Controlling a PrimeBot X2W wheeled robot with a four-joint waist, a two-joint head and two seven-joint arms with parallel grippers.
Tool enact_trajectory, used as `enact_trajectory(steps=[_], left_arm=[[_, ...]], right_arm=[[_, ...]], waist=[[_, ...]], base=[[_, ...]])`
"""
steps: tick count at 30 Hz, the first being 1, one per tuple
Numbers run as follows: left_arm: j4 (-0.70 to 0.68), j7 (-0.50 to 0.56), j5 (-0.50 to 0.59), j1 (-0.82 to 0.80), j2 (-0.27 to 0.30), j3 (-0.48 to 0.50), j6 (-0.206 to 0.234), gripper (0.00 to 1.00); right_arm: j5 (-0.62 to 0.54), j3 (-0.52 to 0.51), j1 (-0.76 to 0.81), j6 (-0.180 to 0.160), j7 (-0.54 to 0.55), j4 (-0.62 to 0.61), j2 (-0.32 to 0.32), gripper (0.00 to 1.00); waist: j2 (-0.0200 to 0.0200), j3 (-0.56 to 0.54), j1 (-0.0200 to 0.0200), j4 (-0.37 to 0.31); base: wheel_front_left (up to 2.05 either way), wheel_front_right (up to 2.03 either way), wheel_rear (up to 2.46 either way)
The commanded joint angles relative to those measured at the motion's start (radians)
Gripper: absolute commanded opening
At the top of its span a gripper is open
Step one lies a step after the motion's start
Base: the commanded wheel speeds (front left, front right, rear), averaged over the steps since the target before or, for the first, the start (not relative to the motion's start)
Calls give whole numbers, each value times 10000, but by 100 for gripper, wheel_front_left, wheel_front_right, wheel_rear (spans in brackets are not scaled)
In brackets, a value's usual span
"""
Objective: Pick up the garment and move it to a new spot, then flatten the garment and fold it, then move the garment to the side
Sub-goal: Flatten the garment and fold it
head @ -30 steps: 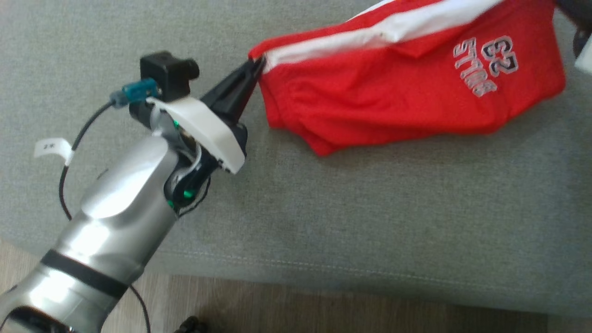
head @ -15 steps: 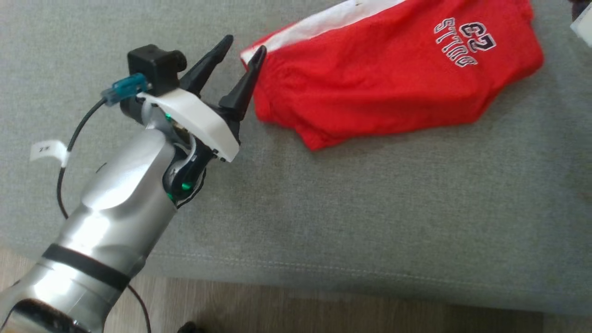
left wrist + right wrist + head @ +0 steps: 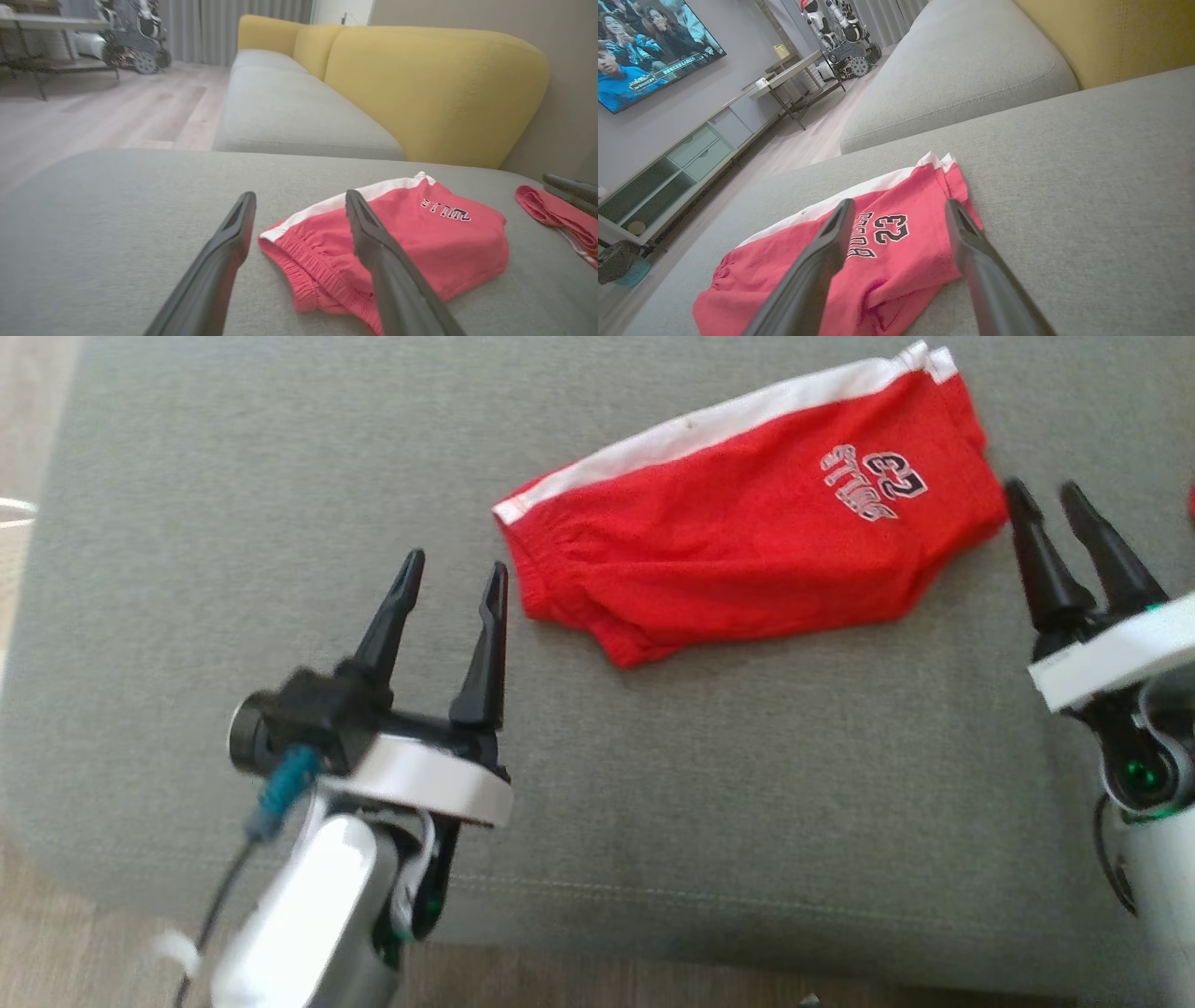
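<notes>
- I am holding my left end effector (image 3: 456, 562) and right end effector (image 3: 1041, 487) released, flanking the folded red shorts (image 3: 747, 551) on the cushion (image 3: 653, 784).
- I am probably readying the sideways move.

Folded red shorts (image 3: 747, 560) on grey cushion (image 3: 700, 784), both jaws parted nearby.

The garment (image 3: 747, 560) is red with a white side stripe and black, white-edged lettering. The sofa cushion (image 3: 709, 803) is plain grey, its backrest (image 3: 434, 88) mustard yellow. The left tool (image 3: 456, 569) and right tool (image 3: 1041, 490) are black.
</notes>
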Motion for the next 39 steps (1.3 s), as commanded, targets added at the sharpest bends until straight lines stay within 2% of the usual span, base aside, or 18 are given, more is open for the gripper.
enact_trajectory(steps=[1, 5, 11, 16, 23, 24, 26, 27, 32, 39], left_arm=[[-517, -120, 304, -200, 48, 510, 75, 100], [-1068, -121, 1347, 603, -395, 472, -12, 100], [-1311, -121, 2362, 897, -761, 289, -288, 100], [-1309, -121, 2598, 837, -1036, 258, -512, 100], [-1261, -121, 2736, 782, -1191, 356, -680, 100], [-1249, -122, 2760, 763, -1206, 375, -702, 100], [-1224, -122, 2805, 733, -1231, 413, -731, 100], [-1222, -122, 2834, 721, -1241, 436, -738, 100], [-1213, -122, 2948, 763, -1268, 561, -807, 100], [-1166, -122, 3124, 939, -1264, 761, -960, 100]], right_arm=[[-185, -91, -108, 44, -139, -183, -28, 100], [-675, -898, -476, 44, -145, 697, 38, 100], [-1143, -1583, -1697, 44, 790, 2338, -252, 100], [-1478, -1610, -2463, 44, 1821, 3510, -612, 100], [-1789, -1351, -2925, 44, 3019, 4504, -636, 100], [-1775, -1338, -2961, 44, 3186, 4632, -590, 97], [-1706, -1332, -3019, 44, 3207, 4687, -519, 22], [-1620, -1364, -3038, 44, 3131, 4676, -471, 0], [-1026, -1258, -2869, 44, 2864, 4300, -380, 0], [-560, -1248, -2459, 44, 2220, 3483, -752, 0]], waist=[[0, -170, 0, 243], [0, -178, 0, 617], [0, 226, 0, 1292], [0, 556, 0, 1755], [0, 745, 0, 1932], [0, 755, 0, 1933], [0, 747, 0, 1905], [0, 737, 0, 1864], [0, 591, 0, 1466], [0, 167, 0, 532]], base=[[0, 0, 0], [0, 0, 0], [0, 0, 0], [0, 0, 0], [0, 0, 0], [0, 0, 0], [0, 0, 0], [0, 0, 0], [0, 0, 0], [0, 0, 0]])
